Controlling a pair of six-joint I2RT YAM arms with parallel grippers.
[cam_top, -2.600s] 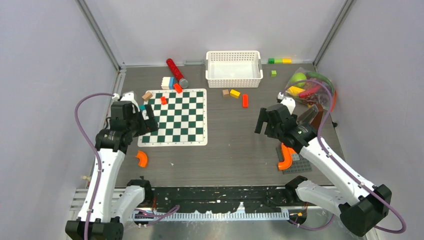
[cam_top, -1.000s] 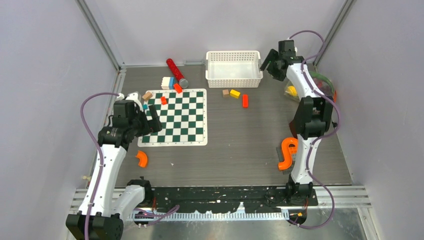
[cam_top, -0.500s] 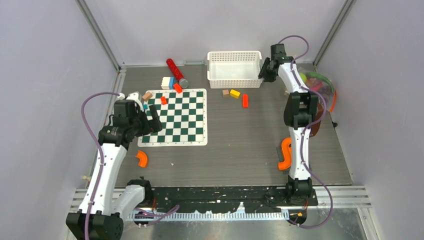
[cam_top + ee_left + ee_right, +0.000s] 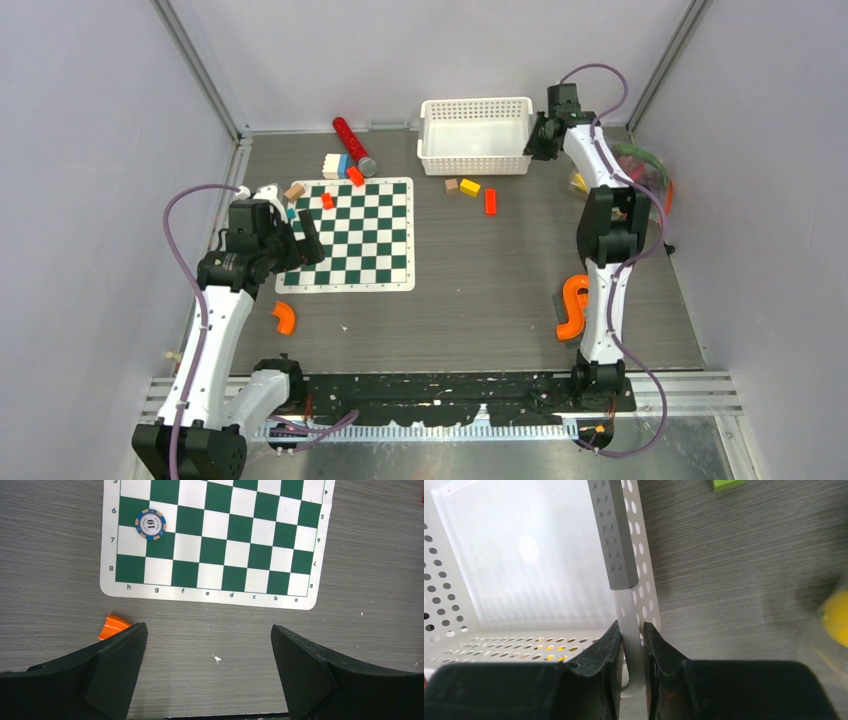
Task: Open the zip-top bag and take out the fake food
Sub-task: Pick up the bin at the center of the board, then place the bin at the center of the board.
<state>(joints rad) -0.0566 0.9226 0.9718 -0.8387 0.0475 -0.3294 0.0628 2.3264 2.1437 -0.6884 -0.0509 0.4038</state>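
Pinching with the right gripper (image 4: pixel 630 630) onto the swing handle of the white basket (image 4: pixel 644 582), closing the fingers on its white arm below the grey grip, beside the perforated wall, near the basket's corner. Reaching far across the table (image 4: pixel 480 290) to do so, stretching the right arm up to the back right area.

Leaving the zip-top bag (image 4: pixel 648 172) untouched, lying at the far right edge of the table, just to the right of that arm and partly hiding behind its links. Showing the fake food (image 4: pixel 632 152) through the clear plastic as green and yellow shapes, sitting inside the bag. Catching a blurred yellow piece at the right border of the right wrist view, too.

Hovering with the left gripper (image 4: pixel 207 630) above bare tabletop just off one edge of the chessboard mat (image 4: pixel 220 545), spreading the jaws wide and holding nothing. Looking down past them onto a poker chip (image 4: pixel 150 524) resting on the mat near a corner, and onto an orange piece (image 4: pixel 113 627) lying off the mat, just beside one finger.
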